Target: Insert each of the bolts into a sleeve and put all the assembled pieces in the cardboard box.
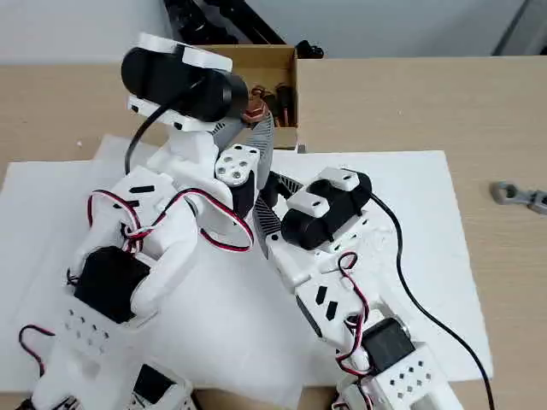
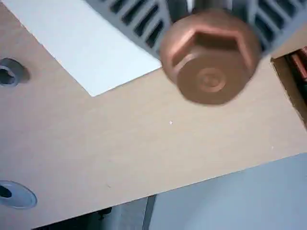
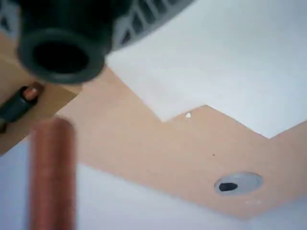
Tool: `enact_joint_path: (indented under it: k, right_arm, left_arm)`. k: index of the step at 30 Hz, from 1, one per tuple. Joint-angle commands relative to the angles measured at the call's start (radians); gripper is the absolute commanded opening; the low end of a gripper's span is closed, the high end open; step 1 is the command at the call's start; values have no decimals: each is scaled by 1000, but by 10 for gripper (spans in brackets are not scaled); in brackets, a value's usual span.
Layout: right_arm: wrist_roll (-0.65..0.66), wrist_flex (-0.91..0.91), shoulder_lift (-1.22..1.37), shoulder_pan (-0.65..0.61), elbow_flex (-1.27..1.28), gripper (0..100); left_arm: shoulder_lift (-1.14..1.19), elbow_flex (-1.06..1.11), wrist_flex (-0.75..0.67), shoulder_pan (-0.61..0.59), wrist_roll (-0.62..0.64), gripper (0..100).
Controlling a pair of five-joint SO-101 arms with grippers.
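Left gripper point(image 2: 206, 19): closed tight on a copper bolt point(image 2: 209, 57). The bolt's six-sided head faces the wrist camera, with a gray finger on each side of it.
Bolt place: held up in the air, off the table point(image 1: 410, 94), just beside the near edge of the cardboard box point(image 1: 256, 53).
Right gripper point(image 3: 72, 28): closed on a black sleeve point(image 3: 60, 55). The round open end of the sleeve faces the wrist camera.
Threaded shaft point(image 3: 52, 172): copper, close to the sleeve's open end but not inside it.
Arms: from above, the two arms meet in front of the box. The left arm lies over the tip of the right one.
Cardboard box: it sits at the far side of the table, touching the far edge of the white paper point(image 1: 385, 188).
Pieces in the box point(image 1: 282, 96): black and copper parts lie inside. One of them is a black tube with a copper end.
White paper: it lies flat on the table under both arms.
Metal part point(image 1: 517, 195): small and gray, on the bare table, well away from the arms.
Round holes point(image 2: 8, 72): gray-rimmed, set into the table top.
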Motion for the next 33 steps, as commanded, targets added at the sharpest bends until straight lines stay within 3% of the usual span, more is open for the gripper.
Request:
enact_joint_path:
  k: [1, 33]
  right_arm:
    - [-11, -21, 1, -12, -8, 4]
    - [-9, -21, 1, -7, -8, 4]
  left_arm:
    - [-12, -2, -32, 6, 6, 6]
    - [-20, 74, -6, 55, 12, 6]
